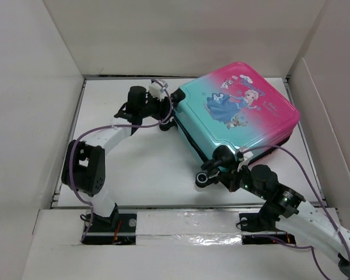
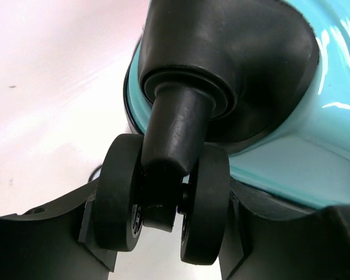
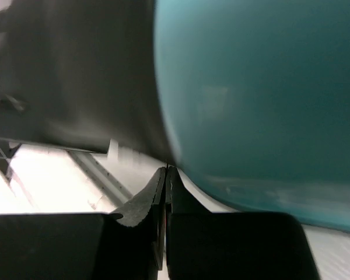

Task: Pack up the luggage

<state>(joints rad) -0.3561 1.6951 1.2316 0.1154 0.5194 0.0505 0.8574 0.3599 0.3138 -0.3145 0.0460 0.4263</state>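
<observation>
White tabletop (image 1: pixel 140 175), walled on three sides by pale cardboard panels (image 1: pixel 29 105), carried the whole scene. At its far left, the left gripper (image 2: pixel 163 233) stood with its black fingers (image 2: pixel 58 233) spread wide and closed across a twin black caster wheel (image 2: pixel 205 204), one finger against each outer face of the pair. Behind the claw the wrist pointed right toward the case. A white forearm (image 1: pixel 108 137) ran back down-left to a black elbow (image 1: pixel 84 169) folded near the left wall, above its base at the near edge. The right gripper (image 3: pixel 165 181) had its two fingers pressed together with only a thin seam between them and nothing visible in that seam. Its tip sat against the lower edge of the case, where black trim met teal shell, just beside another black wheel (image 1: pixel 205 178) at the near corner. That arm's wrist angled up-left, and its white link (image 1: pixel 321 224) sloped away to the lower right. Both claws met the pink-to-teal hard-shell suitcase with a cartoon princess print (image 1: pixel 239 116). It lay flat and shut, print upward, turned diagonally on the right rear part of the table. Purple cables (image 1: pixel 76 157) looped along both arms.
</observation>
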